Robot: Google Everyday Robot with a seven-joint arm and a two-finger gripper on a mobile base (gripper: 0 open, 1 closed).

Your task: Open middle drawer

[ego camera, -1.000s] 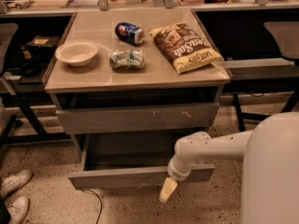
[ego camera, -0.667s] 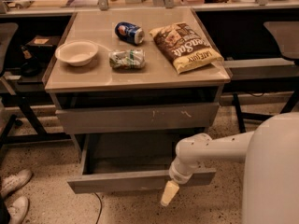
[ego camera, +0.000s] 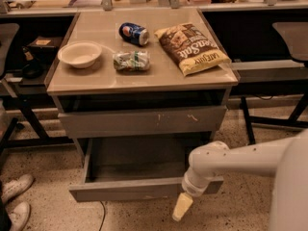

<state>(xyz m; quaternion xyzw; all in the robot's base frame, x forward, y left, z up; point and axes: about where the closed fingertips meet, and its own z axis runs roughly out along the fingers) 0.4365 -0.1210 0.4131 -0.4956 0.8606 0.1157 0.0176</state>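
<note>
The middle drawer [ego camera: 130, 190] is a wide, shallow grey drawer with a plain front. It stands pulled out low on the cabinet, and its dark inside [ego camera: 139, 158] shows empty. Above it is the taller grey front with white scratch marks [ego camera: 144, 121], which is closed. My gripper [ego camera: 182, 207], cream-coloured at the end of the white arm [ego camera: 231, 160], hangs at the right part of the drawer's front edge, just in front of and below it. I cannot tell if it touches the front.
On the cabinet top [ego camera: 86, 78] lie a white bowl [ego camera: 80, 54], a crushed packet [ego camera: 131, 60], a blue can [ego camera: 134, 33] and a chip bag [ego camera: 193, 47]. Black table legs [ego camera: 248, 124] stand at the right and white shoes [ego camera: 14, 196] at the lower left.
The drawer has slid out a little further toward the camera. My gripper has moved toward the camera and slightly right along with its front.
</note>
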